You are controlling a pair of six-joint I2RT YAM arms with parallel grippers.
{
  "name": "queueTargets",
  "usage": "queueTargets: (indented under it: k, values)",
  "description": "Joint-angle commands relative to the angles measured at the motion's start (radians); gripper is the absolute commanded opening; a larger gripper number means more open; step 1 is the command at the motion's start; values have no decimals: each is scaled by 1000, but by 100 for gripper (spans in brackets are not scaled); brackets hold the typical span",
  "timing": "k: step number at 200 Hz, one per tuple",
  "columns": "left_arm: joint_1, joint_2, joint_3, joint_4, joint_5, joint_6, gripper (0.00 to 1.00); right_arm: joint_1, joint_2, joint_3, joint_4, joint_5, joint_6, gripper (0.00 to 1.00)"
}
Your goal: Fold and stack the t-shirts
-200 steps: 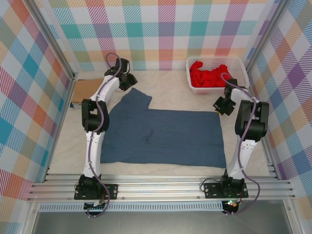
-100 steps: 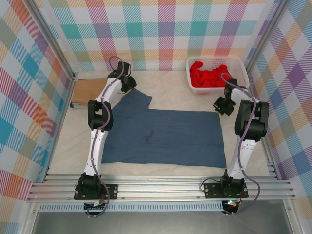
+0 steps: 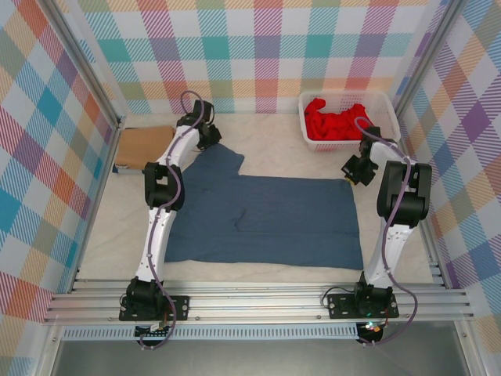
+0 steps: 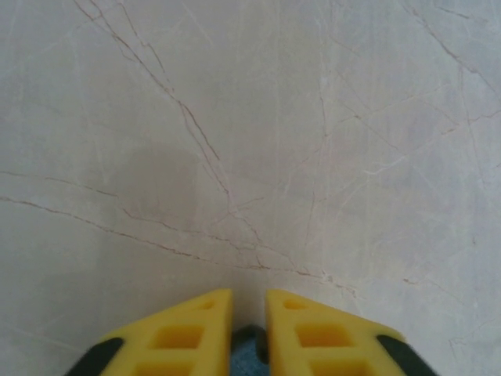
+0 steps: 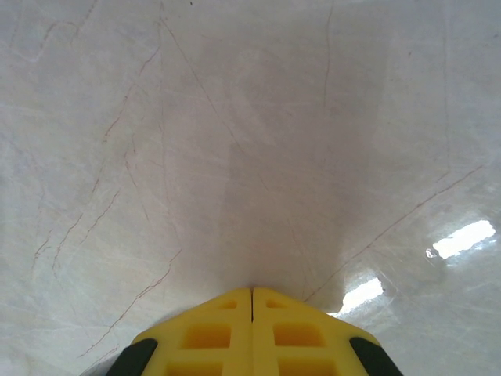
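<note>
The blue t-shirt (image 3: 266, 219) is being pinched by the left fingers (image 4: 188, 333); the right fingers (image 5: 207, 333) are being pressed together.

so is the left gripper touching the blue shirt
Touching: the left wrist view shows the blue shirt pinched between the nearly closed fingers of the left gripper.

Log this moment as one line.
left end effector: pinching blue t-shirt sleeve | right end effector: shut | red t-shirt: in basket
</note>
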Motion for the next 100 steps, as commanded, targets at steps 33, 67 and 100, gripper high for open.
queueTargets:
  k: [33,67,100]
  values:
    - [-16,5,43,-55,-20,16,0,12,-8,-10,-21,-32,7,0]
    - [-29,-74,52,-82,-66,16,0,28,-60,2,-16,-42,-11,0]
    - [-56,-204,-4,-170,-112,12,0,37,-104,12,-54,-72,-34,0]
